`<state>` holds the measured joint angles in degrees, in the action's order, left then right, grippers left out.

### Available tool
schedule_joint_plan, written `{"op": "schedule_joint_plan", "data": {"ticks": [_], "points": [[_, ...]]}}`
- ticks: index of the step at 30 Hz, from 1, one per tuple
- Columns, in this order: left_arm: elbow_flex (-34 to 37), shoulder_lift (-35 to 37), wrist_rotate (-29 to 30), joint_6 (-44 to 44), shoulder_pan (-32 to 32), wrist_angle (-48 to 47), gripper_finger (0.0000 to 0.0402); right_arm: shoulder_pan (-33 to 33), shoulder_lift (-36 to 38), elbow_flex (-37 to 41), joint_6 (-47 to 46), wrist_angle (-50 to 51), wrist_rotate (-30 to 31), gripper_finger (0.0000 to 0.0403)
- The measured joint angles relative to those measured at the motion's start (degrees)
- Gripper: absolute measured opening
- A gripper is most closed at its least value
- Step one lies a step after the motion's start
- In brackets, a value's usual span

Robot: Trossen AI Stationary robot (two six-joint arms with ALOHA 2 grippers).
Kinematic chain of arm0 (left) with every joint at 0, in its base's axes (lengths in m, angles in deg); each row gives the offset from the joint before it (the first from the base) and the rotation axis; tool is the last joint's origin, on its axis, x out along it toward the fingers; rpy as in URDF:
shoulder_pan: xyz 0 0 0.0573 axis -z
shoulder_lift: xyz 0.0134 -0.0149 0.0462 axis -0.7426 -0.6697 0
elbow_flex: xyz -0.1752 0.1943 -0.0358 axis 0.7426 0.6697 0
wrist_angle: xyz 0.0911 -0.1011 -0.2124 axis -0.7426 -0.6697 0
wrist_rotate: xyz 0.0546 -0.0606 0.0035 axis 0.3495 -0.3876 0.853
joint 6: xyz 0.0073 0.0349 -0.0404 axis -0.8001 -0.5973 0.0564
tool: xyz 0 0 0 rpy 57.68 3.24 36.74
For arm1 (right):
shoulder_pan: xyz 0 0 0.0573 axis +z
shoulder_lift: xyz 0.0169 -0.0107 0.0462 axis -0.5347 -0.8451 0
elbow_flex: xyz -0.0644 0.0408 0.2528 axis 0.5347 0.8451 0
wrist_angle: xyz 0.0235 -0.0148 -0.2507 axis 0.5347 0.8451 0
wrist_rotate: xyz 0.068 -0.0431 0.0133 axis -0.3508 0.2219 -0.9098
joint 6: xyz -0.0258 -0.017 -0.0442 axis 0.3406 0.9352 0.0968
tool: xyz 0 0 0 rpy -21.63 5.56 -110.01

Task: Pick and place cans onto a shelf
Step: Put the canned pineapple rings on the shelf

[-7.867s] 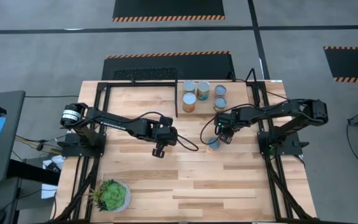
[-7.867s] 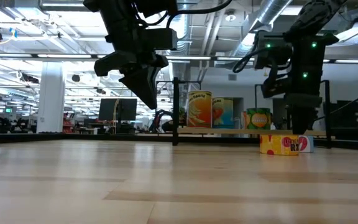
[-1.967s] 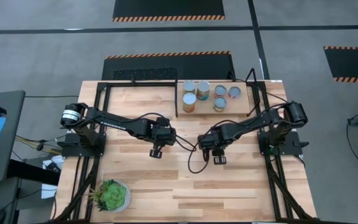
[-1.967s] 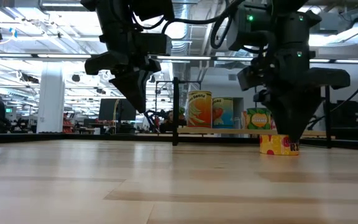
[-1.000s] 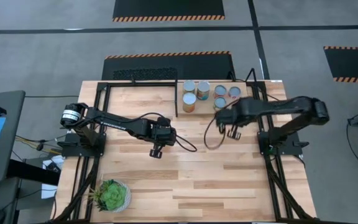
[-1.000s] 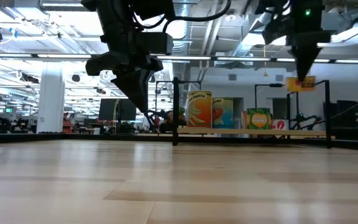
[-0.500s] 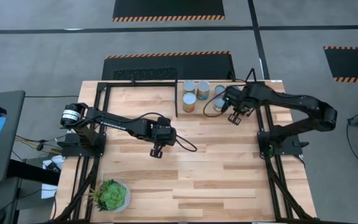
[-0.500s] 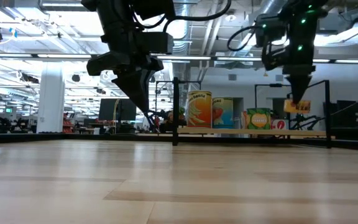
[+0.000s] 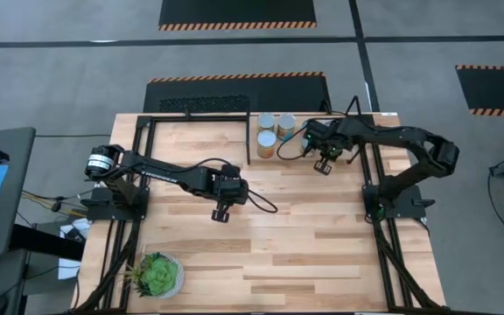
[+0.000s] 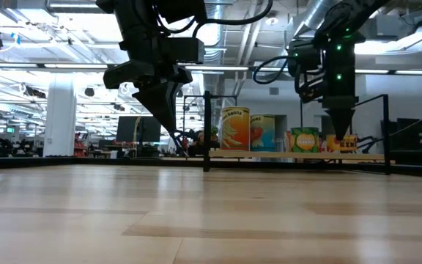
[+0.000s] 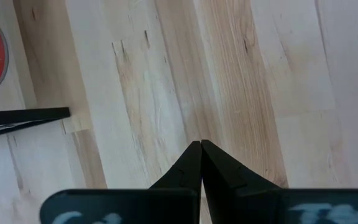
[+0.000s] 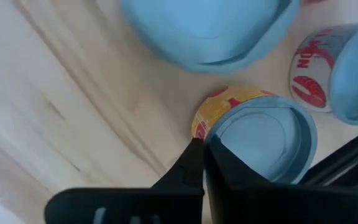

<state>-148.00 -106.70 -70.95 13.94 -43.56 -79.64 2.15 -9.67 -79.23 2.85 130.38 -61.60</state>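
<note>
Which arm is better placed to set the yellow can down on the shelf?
Right: the right gripper is shut on the yellow can just above the shelf. The left gripper hangs shut mid-table.

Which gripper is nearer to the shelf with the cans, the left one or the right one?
The right. The right gripper is at the shelf, shut on the rim of a yellow can among the other cans. The left gripper hangs shut over the middle of the table, well away from it.

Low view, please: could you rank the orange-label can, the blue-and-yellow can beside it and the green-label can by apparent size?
1. orange-label can, tallest.
2. blue-and-yellow can, slightly shorter.
3. green-label can, clearly lowest.
The first two may stand at different depths on the shelf, so their order is unsure.
</note>
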Motion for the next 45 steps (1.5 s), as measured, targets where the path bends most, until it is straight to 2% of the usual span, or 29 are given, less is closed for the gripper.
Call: {"op": "schedule_joint_plan", "data": {"ticks": [20, 45], "points": [[0.0, 0.0, 0.0, 0.0, 0.0, 0.0, 0.0, -2.3, 0.0, -0.1, 0.1, -1.7, 0.0, 0.006], [0.0, 0.0, 0.0, 0.2, 0.0, 0.0, 0.0, -2.3, 0.0, -0.1, 2.9, -2.4, 0.1, 0.0062]]}}
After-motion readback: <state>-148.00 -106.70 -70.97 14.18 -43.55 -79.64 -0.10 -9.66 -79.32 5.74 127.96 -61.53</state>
